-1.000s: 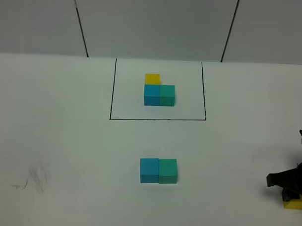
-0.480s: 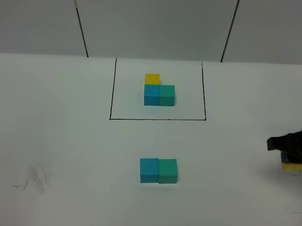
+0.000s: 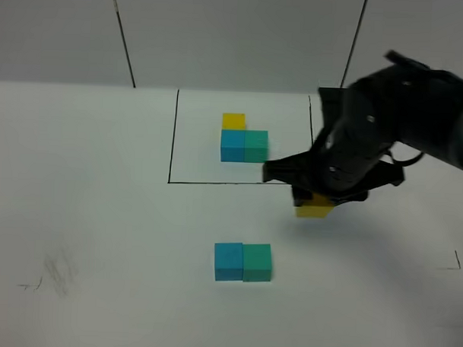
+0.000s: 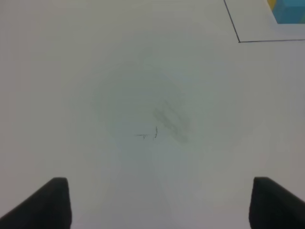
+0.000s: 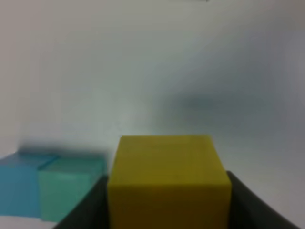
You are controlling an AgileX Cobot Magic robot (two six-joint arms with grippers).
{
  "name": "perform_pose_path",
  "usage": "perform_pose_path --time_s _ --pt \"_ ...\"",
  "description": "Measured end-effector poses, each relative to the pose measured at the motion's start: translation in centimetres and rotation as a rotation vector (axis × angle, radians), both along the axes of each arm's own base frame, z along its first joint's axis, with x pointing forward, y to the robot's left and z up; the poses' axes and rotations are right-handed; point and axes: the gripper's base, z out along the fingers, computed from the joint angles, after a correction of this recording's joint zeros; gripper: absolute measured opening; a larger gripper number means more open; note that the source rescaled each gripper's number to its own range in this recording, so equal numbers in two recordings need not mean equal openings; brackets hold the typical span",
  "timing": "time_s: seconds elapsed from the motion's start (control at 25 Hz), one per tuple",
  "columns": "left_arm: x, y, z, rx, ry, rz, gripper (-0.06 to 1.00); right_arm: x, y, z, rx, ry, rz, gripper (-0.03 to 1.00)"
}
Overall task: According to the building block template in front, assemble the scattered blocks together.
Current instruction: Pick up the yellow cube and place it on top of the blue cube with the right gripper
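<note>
Right wrist: R gripper point(image 5: 167, 204) clamped on yellow cube point(image 5: 169, 174), mid-carry. L gripper point(image 4: 157, 205) jaws spread, empty. Next: seat yellow touching far side of sky-blue cube point(image 3: 228, 261), per template point(image 3: 244, 140).

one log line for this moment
right gripper: shut on yellow cube | left gripper: open, empty | blue cube, teal cube: touching side by side | yellow cube: not yet joined

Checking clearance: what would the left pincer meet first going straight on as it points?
Probably just the white table near the faint pencil smudge; no block sits in that line.
</note>
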Motion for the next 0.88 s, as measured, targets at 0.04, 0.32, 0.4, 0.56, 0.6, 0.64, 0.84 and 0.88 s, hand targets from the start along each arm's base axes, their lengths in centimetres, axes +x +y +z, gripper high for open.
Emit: perform_pose_path --time_s 0.04,0.32,0.4,0.56,0.6,0.64,0.84,0.88 --pt "0.0 0.0 0.0 0.000 0.000 0.000 0.77 0.1 1.4 -0.5 -0.022 0.029 -0.006 0.28" --pt "0.0 0.0 0.0 0.000 0.000 0.000 0.77 1.8 8.8 -1.1 -0.139 0.017 -0.104 0.28" --pt "0.0 0.0 0.0 0.000 0.000 0.000 0.77 2.7 10.0 -1.1 -0.138 -0.003 -0.121 0.28" --pt "0.0 0.0 0.0 0.000 0.000 0.000 0.77 4.0 11.6 -2.2 -0.112 0.000 -0.116 0.28" --pt "0.0 0.0 0.0 0.000 0.000 0.000 0.77 4.1 11.7 -2.6 -0.112 0.005 -0.113 0.28" --pt "0.0 0.0 0.0 0.000 0.000 0.000 0.77 4.2 11.9 -2.9 -0.114 0.010 -0.110 0.28" --pt "0.0 0.0 0.0 0.000 0.000 0.000 0.77 4.1 12.0 -3.2 -0.107 0.031 -0.109 0.28" --pt "0.0 0.0 0.0 0.000 0.000 0.000 0.77 4.1 12.1 -3.2 -0.108 0.030 -0.102 0.28"
